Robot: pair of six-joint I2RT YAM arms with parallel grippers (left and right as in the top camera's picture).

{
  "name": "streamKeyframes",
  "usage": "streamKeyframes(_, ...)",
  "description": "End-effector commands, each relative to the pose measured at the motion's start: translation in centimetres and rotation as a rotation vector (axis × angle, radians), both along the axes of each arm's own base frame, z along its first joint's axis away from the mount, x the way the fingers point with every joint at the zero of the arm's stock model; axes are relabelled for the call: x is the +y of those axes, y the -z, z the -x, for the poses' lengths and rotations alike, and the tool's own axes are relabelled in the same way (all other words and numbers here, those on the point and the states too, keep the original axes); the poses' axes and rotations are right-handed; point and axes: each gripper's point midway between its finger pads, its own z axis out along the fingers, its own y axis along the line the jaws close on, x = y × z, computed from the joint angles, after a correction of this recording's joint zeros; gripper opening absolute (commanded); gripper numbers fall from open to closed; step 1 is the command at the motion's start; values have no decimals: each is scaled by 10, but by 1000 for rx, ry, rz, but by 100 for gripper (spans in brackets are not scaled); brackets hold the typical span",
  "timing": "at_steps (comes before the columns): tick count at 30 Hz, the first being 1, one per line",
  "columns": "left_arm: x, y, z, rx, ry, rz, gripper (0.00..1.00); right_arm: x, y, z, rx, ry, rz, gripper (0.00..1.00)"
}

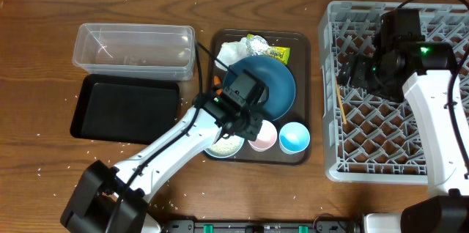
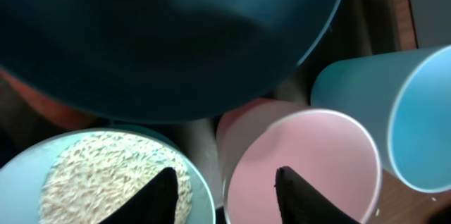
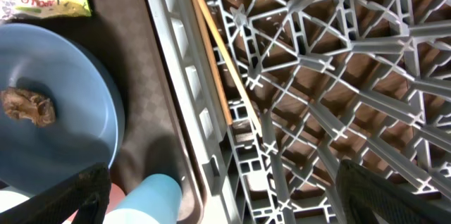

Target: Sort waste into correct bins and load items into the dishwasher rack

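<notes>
Astride the left wall of the small white pink-lined cup (image 2: 310, 160), lower centre of frame, with left gripper (image 2: 224, 196) open and empty: one finger inside, other toward pale rice-filled bowl (image 2: 17, 182). Over the light-grey plastic lattice rack (image 3: 317, 76) with right gripper (image 3: 225, 199), spread wide, holding nothing.

Looks like robot lab w/ kitchen mock-up: wood table (image 1: 37, 13), dishwasher rack (image 1: 366, 138), brown tray (image 1: 306, 79).

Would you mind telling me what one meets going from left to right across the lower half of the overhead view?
black tray → white bowl of rice → pink-lined cup → blue-lined cup → dishwasher rack
</notes>
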Motion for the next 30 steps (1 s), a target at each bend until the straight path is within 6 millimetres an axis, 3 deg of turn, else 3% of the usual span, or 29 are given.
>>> streamKeyframes(1, 3, 16, 8, 46, -18, -21, 43, 1, -13, -1, -37, -5, -7, 96)
streamKeyframes(7, 0, 23, 4, 48, -24, -19, 27, 1, -13, -1, -37, -5, -6, 97)
streamKeyframes(10, -2, 22, 5, 57, -40, -7, 8, 1, -13, -1, -36, -5, -7, 98)
streamKeyframes(15, -12, 12, 5, 65, -23, 44, 6, 1, -12, 0, -32, -5, -6, 98)
streamKeyframes(20, -17, -23, -5, 6, -22, 92, 6, 1, -12, 0, -32, -5, -6, 98)
streamKeyframes(26, 16, -71, -21, -80, -95, 62, 6, 3, -13, 0, -34, -14, -21, 98)
streamKeyframes(30, 36, -111, -38, -163, -164, 137, 6, 31, -20, -6, -81, -159, -140, 96)
